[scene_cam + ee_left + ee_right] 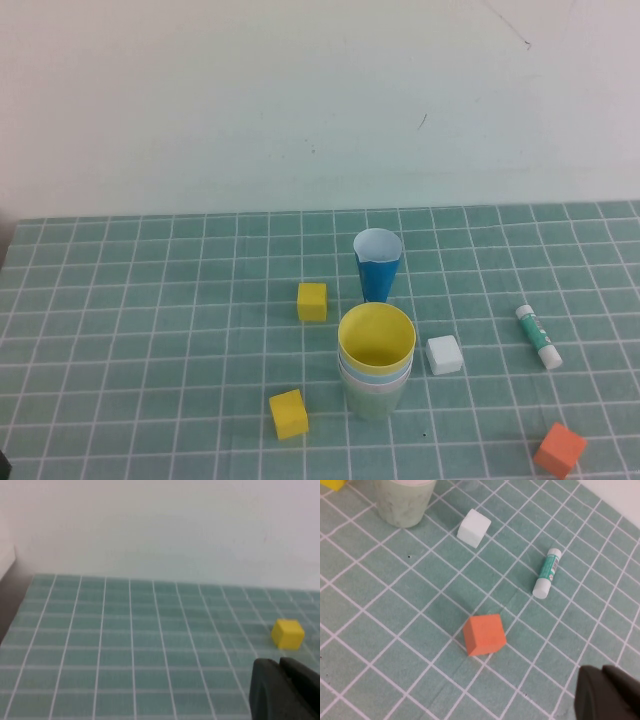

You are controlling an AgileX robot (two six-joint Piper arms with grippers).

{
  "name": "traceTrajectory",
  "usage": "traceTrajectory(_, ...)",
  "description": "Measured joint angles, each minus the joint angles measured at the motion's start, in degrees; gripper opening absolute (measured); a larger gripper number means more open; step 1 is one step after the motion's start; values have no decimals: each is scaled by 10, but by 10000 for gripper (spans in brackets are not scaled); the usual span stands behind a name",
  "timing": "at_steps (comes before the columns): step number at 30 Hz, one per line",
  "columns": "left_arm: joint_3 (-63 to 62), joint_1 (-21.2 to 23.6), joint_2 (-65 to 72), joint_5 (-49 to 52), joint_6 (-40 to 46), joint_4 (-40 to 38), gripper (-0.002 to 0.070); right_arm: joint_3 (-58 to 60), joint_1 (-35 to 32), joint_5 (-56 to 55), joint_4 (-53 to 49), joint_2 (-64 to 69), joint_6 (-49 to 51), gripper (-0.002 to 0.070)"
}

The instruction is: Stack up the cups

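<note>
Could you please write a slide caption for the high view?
Yellow plastic cup tops the nested stack of cups beside a white cube; neither gripper in view.

high: raised, looking down | wrists: low, near the mat (150, 330)

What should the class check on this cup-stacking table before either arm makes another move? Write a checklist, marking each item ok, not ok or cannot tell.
1. Cups nested: the yellow cup sits on top, with light blue and pale green rims below it in the stack: ok.
2. Pink cup in the stack: no pink shows from above: cannot tell.
3. Stack upright: ok.
4. Dark blue cone cup left out, apart behind the stack: ok.
5. Left gripper shut, holding nothing, over bare mat: ok.
6. Right gripper shut, holding nothing, near the orange cube, away from the stack: ok.
</note>
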Motion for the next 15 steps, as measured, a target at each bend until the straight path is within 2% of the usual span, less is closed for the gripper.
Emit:
traceTrajectory(6,0,0,-1,70,16,0,-1,0,0,0,0,0,0,-1)
traceTrajectory(15,0,0,-4,72,65,-1,-1,0,0,0,0,0,0,-1)
